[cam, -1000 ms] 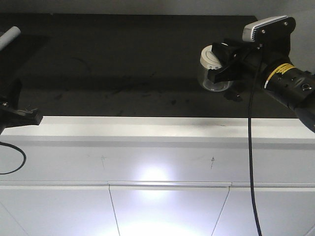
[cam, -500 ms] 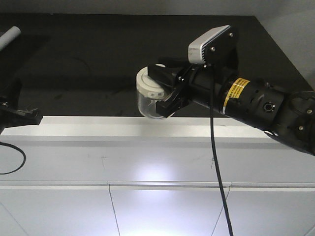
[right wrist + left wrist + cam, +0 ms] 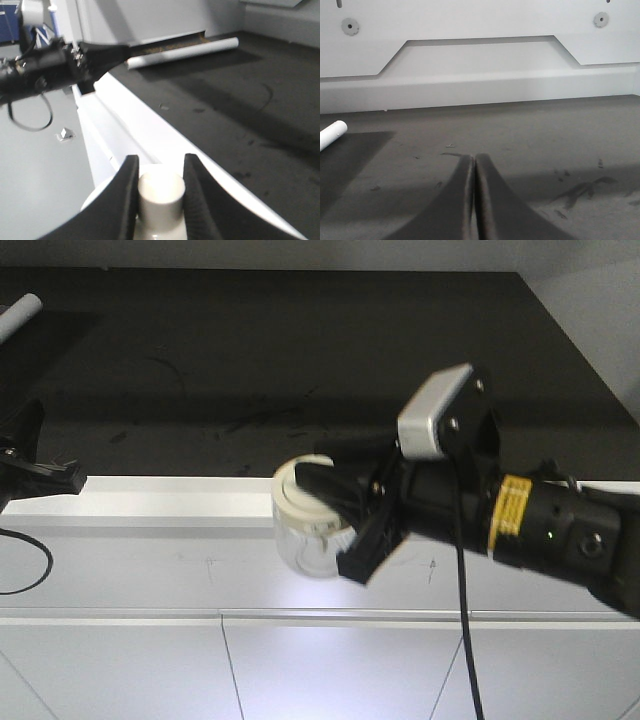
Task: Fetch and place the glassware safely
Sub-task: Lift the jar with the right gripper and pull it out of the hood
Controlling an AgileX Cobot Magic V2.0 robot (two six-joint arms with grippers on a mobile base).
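The glassware (image 3: 303,548), a squat clear jar with a cream-white lid (image 3: 297,490), hangs tilted in front of the white ledge (image 3: 150,498), off the black top. My right gripper (image 3: 322,521) is shut on the lid's round knob (image 3: 161,196), one black finger (image 3: 127,192) on each side of it. The jar's body is hidden below the lid in the right wrist view. At the left edge my left gripper (image 3: 78,480) stays low over the ledge. Its fingers (image 3: 474,159) are pressed together over the black surface with nothing between them.
The black worktop (image 3: 250,360) runs back to a white wall panel (image 3: 480,55) with a cutout. A white tube (image 3: 20,312) (image 3: 331,135) (image 3: 182,51) lies at its far left. White cabinet fronts (image 3: 340,660) sit below the ledge. A black cable (image 3: 465,640) hangs from the right arm.
The right arm has carried the jar from over the back right of the black top leftward, forward and down to the white ledge. The left arm has not moved.
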